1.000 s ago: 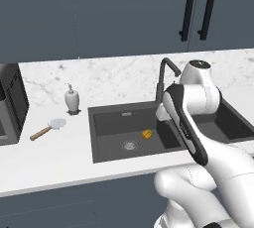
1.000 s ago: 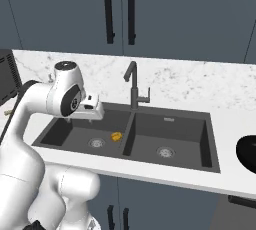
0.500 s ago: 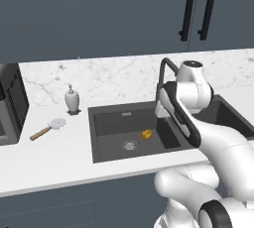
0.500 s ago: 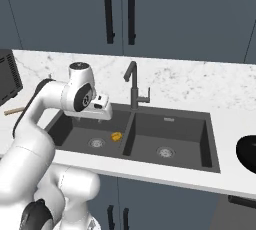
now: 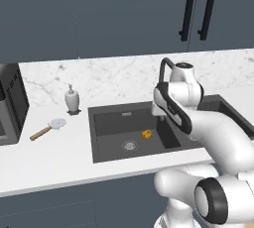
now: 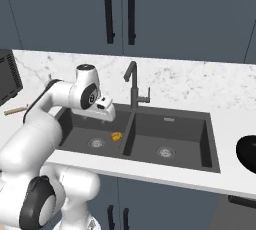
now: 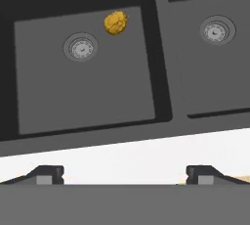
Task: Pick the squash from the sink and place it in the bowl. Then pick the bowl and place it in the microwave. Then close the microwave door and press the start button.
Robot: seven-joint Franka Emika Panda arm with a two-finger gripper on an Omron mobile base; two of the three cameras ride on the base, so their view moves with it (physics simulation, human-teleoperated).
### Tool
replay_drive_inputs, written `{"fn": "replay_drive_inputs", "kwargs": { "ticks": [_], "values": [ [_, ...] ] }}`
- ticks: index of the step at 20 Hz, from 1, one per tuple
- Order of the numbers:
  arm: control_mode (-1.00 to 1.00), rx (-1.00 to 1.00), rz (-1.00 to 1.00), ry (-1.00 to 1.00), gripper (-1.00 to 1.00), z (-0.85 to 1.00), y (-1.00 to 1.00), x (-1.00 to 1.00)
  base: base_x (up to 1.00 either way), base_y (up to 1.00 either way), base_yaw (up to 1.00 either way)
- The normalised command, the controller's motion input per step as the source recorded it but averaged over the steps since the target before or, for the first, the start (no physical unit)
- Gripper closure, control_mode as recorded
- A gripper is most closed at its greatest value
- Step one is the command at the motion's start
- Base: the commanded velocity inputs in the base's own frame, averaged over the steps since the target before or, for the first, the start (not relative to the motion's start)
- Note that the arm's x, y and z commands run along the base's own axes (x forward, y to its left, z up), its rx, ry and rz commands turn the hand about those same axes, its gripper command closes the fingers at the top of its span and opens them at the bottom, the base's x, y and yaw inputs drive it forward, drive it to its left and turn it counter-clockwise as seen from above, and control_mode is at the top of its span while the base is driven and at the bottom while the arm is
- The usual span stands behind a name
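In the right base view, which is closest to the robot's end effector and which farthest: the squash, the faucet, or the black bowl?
From the end effector:
1. Squash, just below it in the left basin of the sink.
2. Faucet, a little farther, behind the divider to its right.
3. Bowl, farthest, at the counter's right end.

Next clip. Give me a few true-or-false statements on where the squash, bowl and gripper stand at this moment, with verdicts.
1. The squash lies in the sink's left basin, beside the drain. True.
2. The gripper is shut on the squash. False: its fingers stand wide apart with nothing between them.
3. The bowl sits on the counter right of the sink. True.
4. The squash is already in the bowl. False: it is on the basin floor.
5. A soap dispenser stands left of the sink. True.
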Motion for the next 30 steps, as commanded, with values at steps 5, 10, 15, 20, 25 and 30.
{"fn": "replay_drive_inputs", "kwargs": {
  "ticks": [5, 10, 15, 20, 25, 30],
  "values": [
    [-1.0, -0.03, -0.07, 0.0, -1.0, -0.24, 0.03, 0.22, 0.0, 0.0, 0.0],
    [-1.0, -0.03, -0.03, 0.0, -1.0, -0.36, 0.16, 0.3, 0.0, 0.0, 0.0],
    [-1.0, -0.01, -0.01, 0.0, -1.0, -0.36, 0.03, 0.34, 0.0, 0.0, 0.0],
    [-1.0, -0.01, 0.0, 0.0, -1.0, -0.33, 0.0, 0.3, 0.0, 0.0, 0.0],
    [-1.0, 0.0, -0.01, 0.0, -1.0, -0.32, 0.0, 0.3, 0.0, 0.0, 0.0],
    [-1.0, 0.0, -0.01, 0.0, -1.0, -0.36, 0.0, 0.39, 0.0, 0.0, 0.0]
  ]
}}
